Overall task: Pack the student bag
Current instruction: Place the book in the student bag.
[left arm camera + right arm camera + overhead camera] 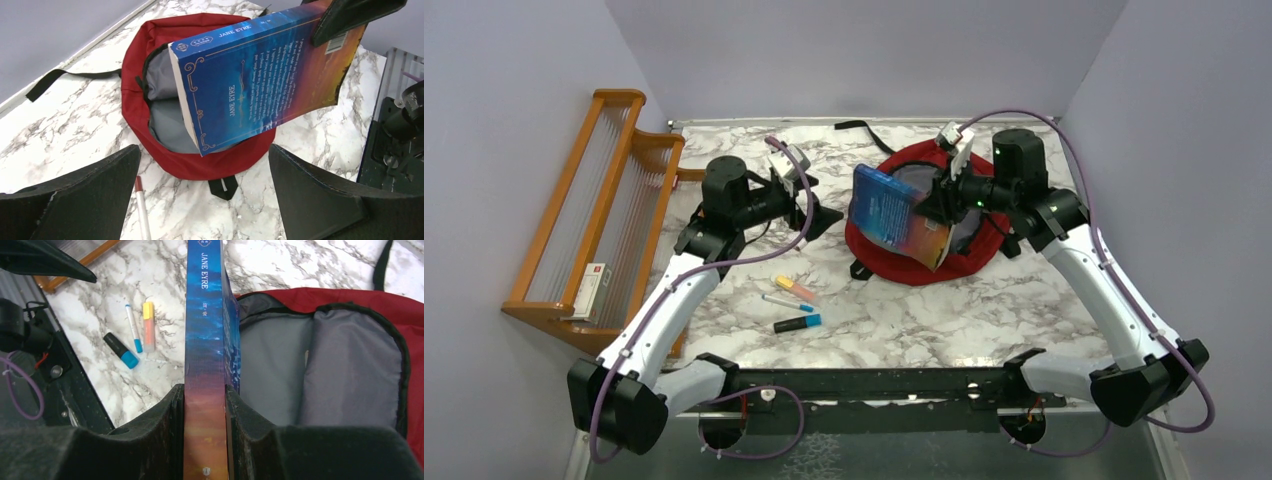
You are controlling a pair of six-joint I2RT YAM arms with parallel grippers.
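The red student bag (924, 262) lies open on the marble table, its grey lining (350, 370) showing. My right gripper (936, 200) is shut on a blue and orange book (894, 215), titled Jane Eyre, held tilted above the bag's mouth (165, 100). The spine (204, 340) runs between the black fingers (165, 425), which press both covers. The book's lower corner (205, 149) hangs over the bag's opening. My left gripper (819, 215) stands wide open left of the bag, its fingers (85, 190) empty above the table.
Three markers lie on the table in front of the bag: an orange-yellow highlighter (796, 289), a thin blue-tipped pen (786, 303) and a black-blue highlighter (796, 323). A wooden rack (609, 200) with a small box (594, 290) stands at the left. A black strap (864, 128) trails behind the bag.
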